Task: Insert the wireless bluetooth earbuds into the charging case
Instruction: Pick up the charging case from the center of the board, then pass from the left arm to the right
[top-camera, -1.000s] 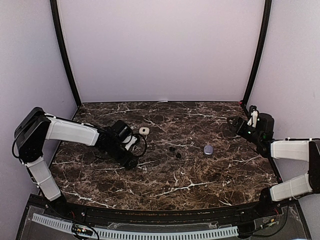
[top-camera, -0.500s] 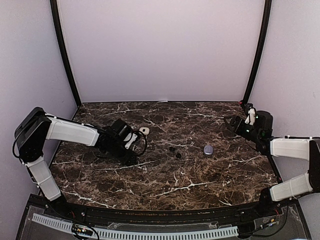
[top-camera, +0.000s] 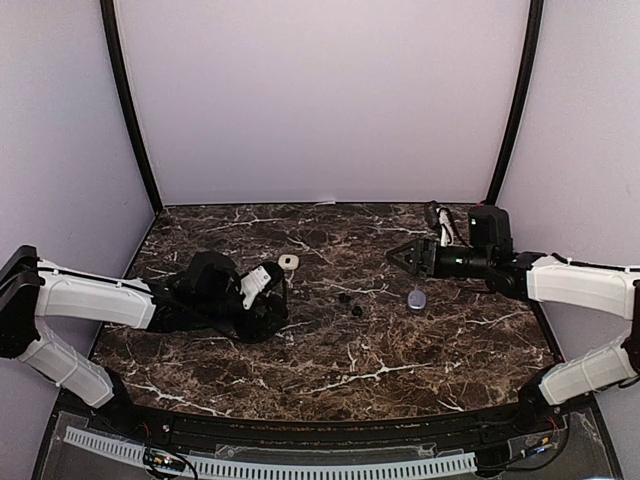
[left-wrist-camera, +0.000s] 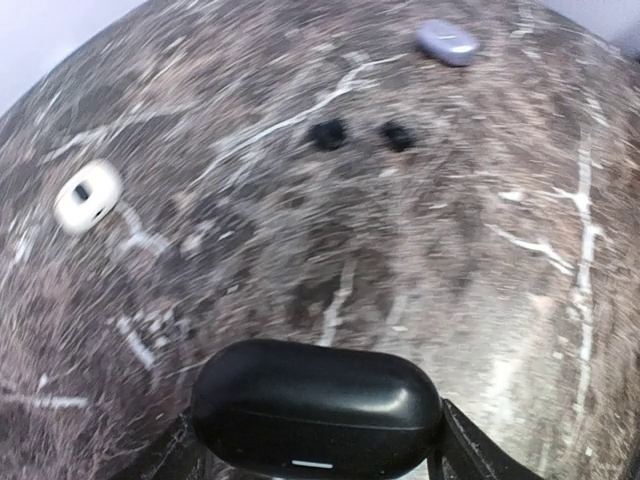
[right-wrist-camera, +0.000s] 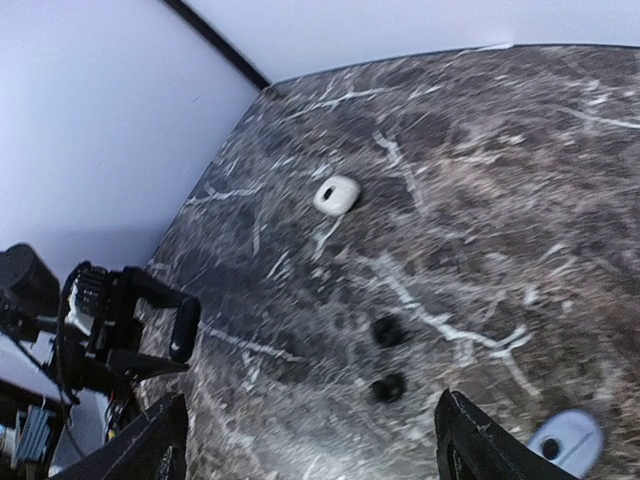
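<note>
Two dark earbuds (top-camera: 345, 298) (top-camera: 357, 311) lie side by side mid-table; they also show in the left wrist view (left-wrist-camera: 329, 133) (left-wrist-camera: 397, 135) and the right wrist view (right-wrist-camera: 388, 331) (right-wrist-camera: 387, 387). My left gripper (top-camera: 268, 318) (left-wrist-camera: 320, 440) is shut on a closed black charging case (left-wrist-camera: 318, 405), held low over the table, left of the buds. The case also shows edge-on in the right wrist view (right-wrist-camera: 185, 328). My right gripper (top-camera: 397, 256) (right-wrist-camera: 315, 450) is open and empty, above the table to the right of and beyond the buds.
A small white oval piece with a dark slot (top-camera: 288, 261) (left-wrist-camera: 88, 192) (right-wrist-camera: 336, 194) lies behind the left gripper. A small lavender oval piece (top-camera: 417, 298) (left-wrist-camera: 447, 42) (right-wrist-camera: 565, 440) lies just under the right gripper. Pale walls enclose the marble table (top-camera: 400, 350).
The right arm has swung left from the table's right edge toward the middle. The left arm has risen a little and stretched out; its gripper stays near the same spot with the case.
</note>
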